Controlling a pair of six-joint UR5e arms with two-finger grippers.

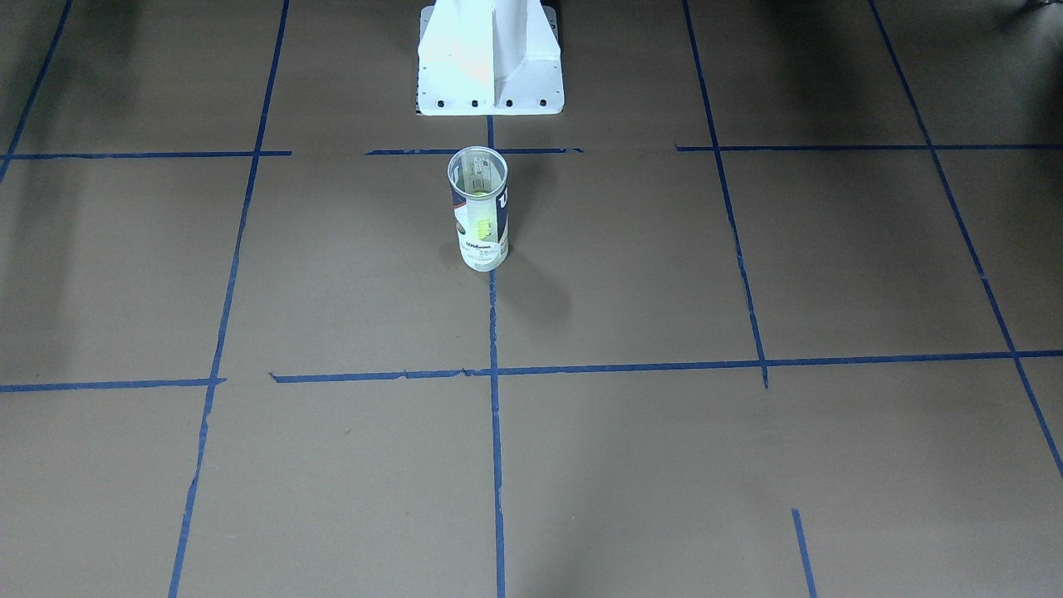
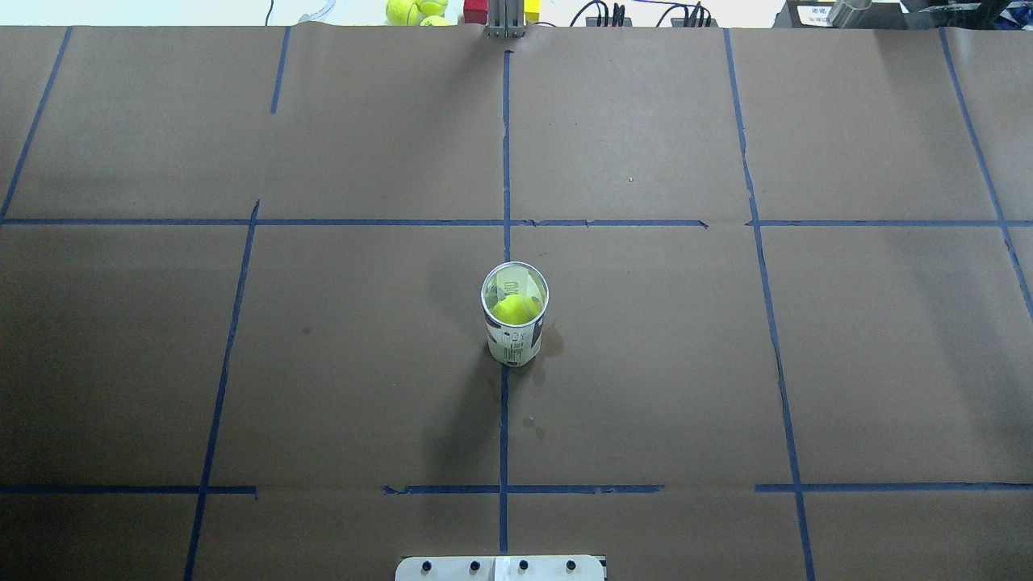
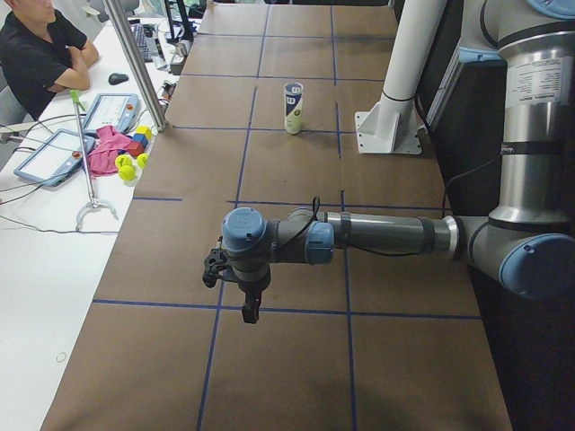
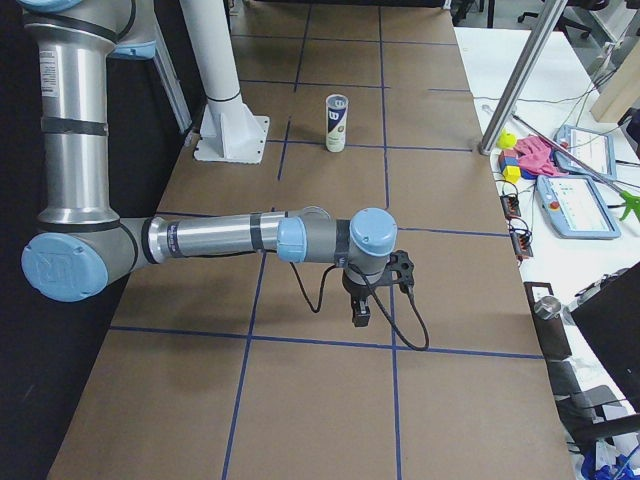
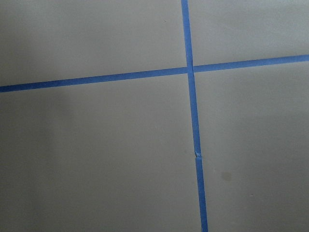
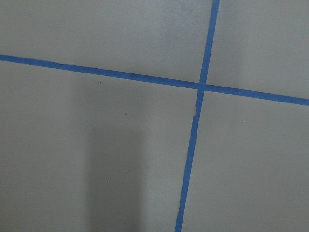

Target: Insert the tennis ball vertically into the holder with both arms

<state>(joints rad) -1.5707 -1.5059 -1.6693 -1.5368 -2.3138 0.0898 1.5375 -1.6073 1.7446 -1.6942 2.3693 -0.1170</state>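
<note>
The holder (image 2: 515, 332), a clear can with a navy-and-white label, stands upright on the middle tape line; it also shows in the front view (image 1: 479, 241). The tennis ball (image 2: 516, 308) sits inside it, seen through the open top. Both arms are far from it and appear only in the side views. My left gripper (image 3: 251, 310) hangs over the table end on my left. My right gripper (image 4: 360, 318) hangs over the opposite end. I cannot tell whether either is open or shut. Both wrist views show only brown paper and blue tape.
The white robot base (image 1: 490, 66) stands just behind the holder. Spare tennis balls (image 2: 411, 11) and coloured blocks lie beyond the far edge. A metal pole (image 3: 135, 63), tablets and a seated person (image 3: 36, 54) are at the operators' side table.
</note>
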